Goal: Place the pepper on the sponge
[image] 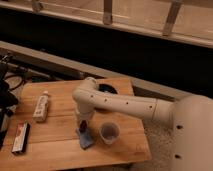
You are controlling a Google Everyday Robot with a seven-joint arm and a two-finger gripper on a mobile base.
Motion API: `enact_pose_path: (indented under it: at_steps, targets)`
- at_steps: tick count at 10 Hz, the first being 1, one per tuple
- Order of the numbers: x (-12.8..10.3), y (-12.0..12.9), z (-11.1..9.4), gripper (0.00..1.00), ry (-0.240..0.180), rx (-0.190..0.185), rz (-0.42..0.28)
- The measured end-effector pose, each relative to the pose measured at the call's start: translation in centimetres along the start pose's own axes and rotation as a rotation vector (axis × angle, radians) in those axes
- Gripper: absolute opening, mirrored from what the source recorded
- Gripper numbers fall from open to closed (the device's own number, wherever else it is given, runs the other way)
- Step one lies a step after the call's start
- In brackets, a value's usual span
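Note:
The sponge [86, 139] is a small flat blue pad lying on the wooden table [55, 150], just left of the translucent cup [109, 132]. My white arm bends at its elbow [87, 94] and points down, with the gripper [83, 122] right over the far end of the sponge. The pepper [84, 126] shows as a small dark reddish piece at the gripper's tip, at or just above the sponge's far edge. Whether it touches the sponge cannot be made out.
A white labelled tube [41, 106] lies at the table's left. A flat dark-and-silver case [20, 137] sits near the front left edge. A dark round object [106, 90] lies behind the arm. Dark equipment [5, 95] stands off the left side.

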Motion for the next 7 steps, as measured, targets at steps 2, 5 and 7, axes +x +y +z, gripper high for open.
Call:
enact_pose_path:
  at_steps: [2,5,7]
  targets:
    - [0.5,-1.0,-0.2,0.40,0.000,0.000,0.004]
    - [0.0,0.3,-0.2,0.61,-0.002,-0.003,-0.009]
    - [0.3,-0.3,-0.2,0.57,0.000,0.001,-0.005]
